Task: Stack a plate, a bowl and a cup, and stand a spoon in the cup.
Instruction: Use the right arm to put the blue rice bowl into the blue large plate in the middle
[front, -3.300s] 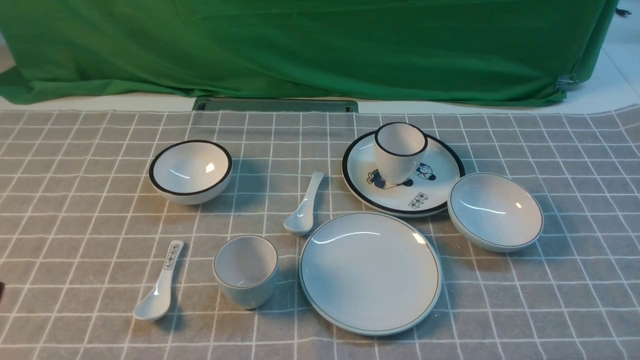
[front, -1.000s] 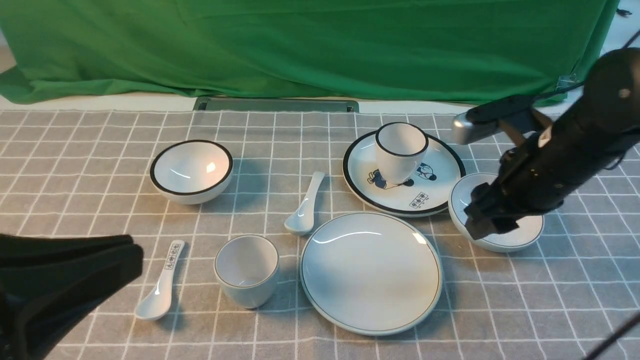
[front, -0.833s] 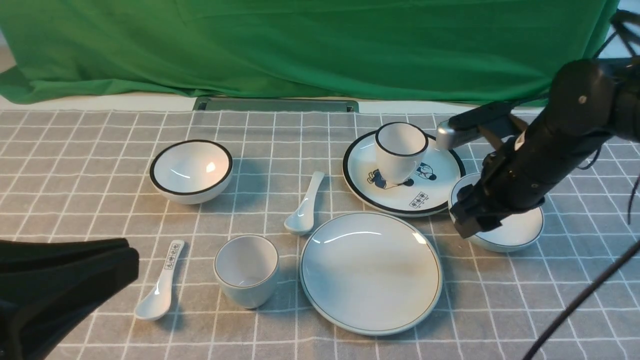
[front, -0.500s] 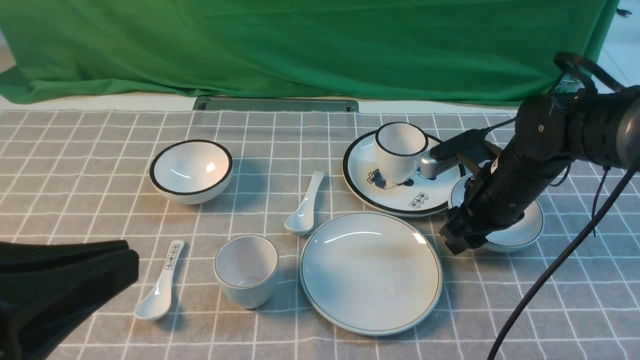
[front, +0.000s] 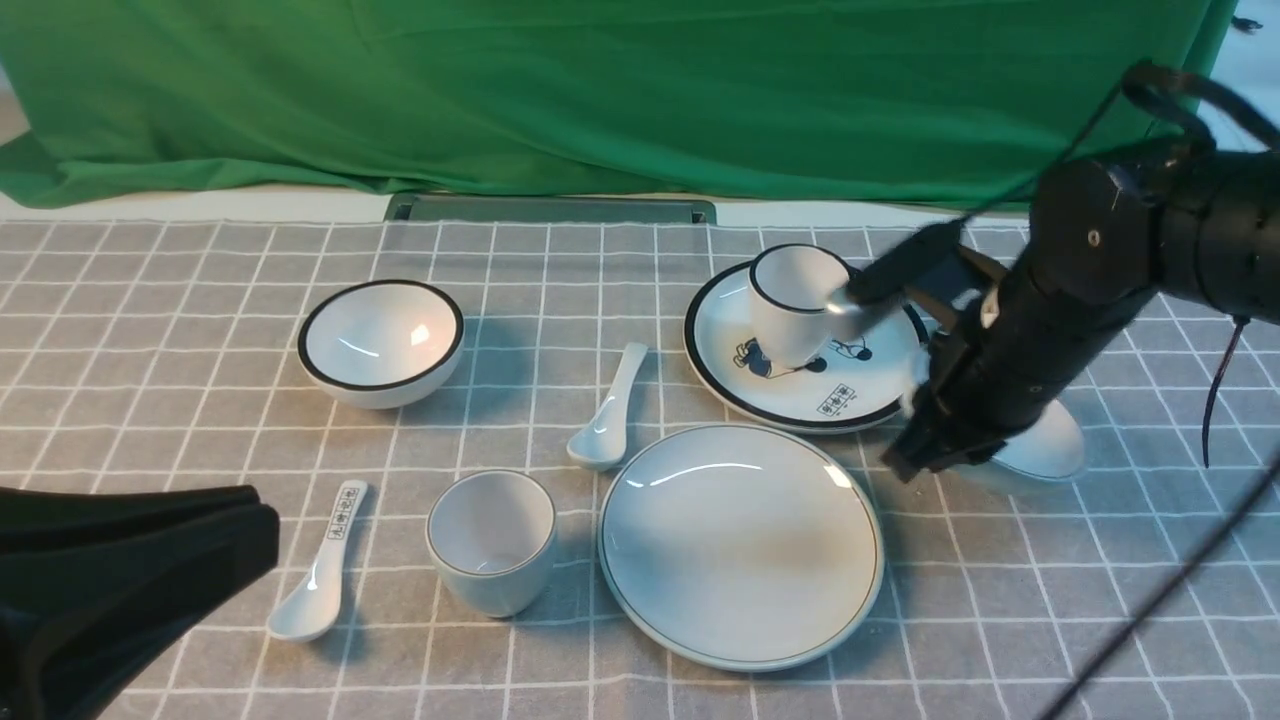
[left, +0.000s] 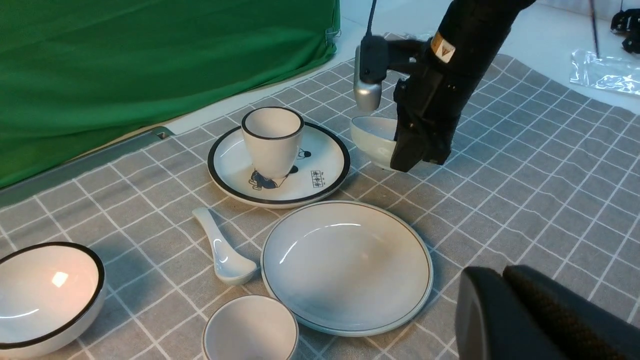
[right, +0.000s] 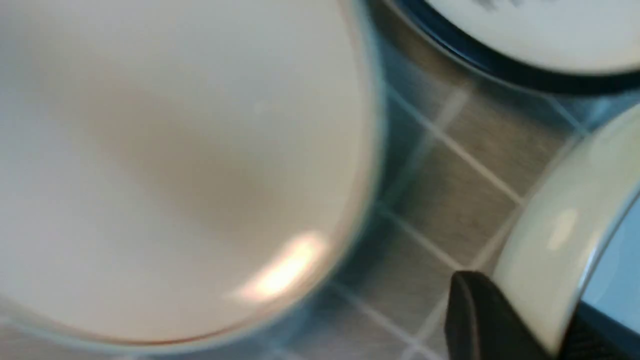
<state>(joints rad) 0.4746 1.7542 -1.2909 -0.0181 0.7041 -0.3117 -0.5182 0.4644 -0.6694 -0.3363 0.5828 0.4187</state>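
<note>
In the front view, at middle right, the right gripper (front: 912, 458) is clamped on the left rim of the bowl (front: 1045, 450). The bowl is just right of the plate (front: 740, 545), which lies at lower centre. At lower left, the left gripper (front: 255, 520) has its fingers pressed together, empty.

In the left wrist view, the bowl is beyond the plate.

In the right wrist view, a dark finger (right: 470, 320) presses against the bowl's outer wall.

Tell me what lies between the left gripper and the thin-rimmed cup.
The spoon with black characters on its handle lies between the left gripper and the cup; the front view shows it.
</note>
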